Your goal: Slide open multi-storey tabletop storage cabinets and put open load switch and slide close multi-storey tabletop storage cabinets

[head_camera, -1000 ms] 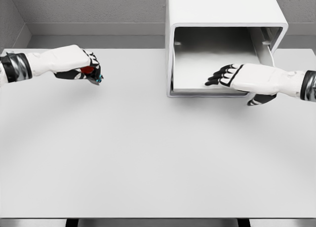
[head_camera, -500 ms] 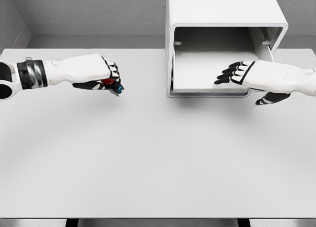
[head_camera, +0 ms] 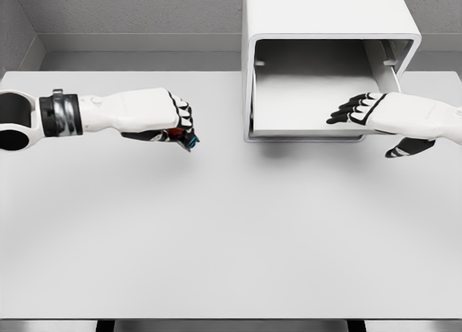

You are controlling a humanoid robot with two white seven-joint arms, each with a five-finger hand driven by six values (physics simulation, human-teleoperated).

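Bright, even overhead light on the white table; soft shadows under the cabinet (its open cavity dimmer), render sharp, no glare

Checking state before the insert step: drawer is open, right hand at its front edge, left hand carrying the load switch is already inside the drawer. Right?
Not quite. In the head view the left hand with the load switch is above the table, left of the cabinet, not inside the drawer. The drawer is open, and the right hand is at its front edge.
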